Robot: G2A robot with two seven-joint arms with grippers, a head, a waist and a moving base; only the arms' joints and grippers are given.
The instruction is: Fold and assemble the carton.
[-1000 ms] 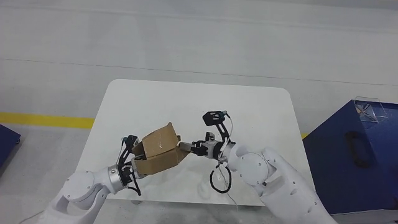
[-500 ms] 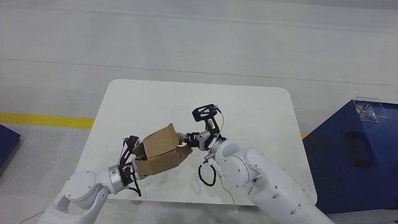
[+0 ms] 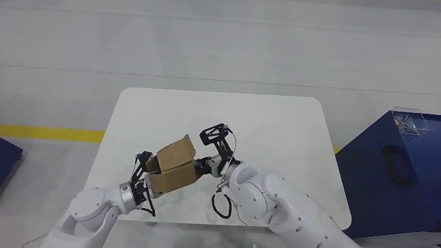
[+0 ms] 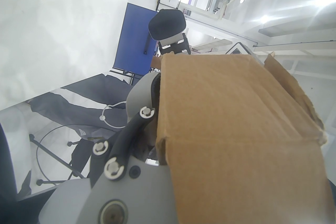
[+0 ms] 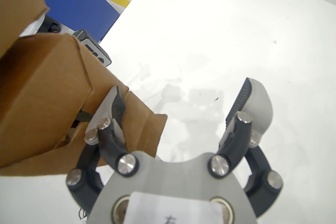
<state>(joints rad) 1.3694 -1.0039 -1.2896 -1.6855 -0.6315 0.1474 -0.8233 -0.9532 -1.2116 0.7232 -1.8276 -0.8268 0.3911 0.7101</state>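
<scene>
Carton (image 3: 172,164) of brown cardboard is held tilted in the air over the near left part of the white table (image 3: 275,117), not lying on it. Left gripper (image 3: 147,173) has hold of it at its near-left end, fingers closed on a cardboard panel. The second finger is hidden behind the cardboard in the left wrist view. Right gripper (image 5: 183,93) is at the opposite end of the carton with its jaws wide apart and nothing between them. One finger (image 5: 115,101) touches a loose flap of the carton, and the other finger is over bare table.
</scene>
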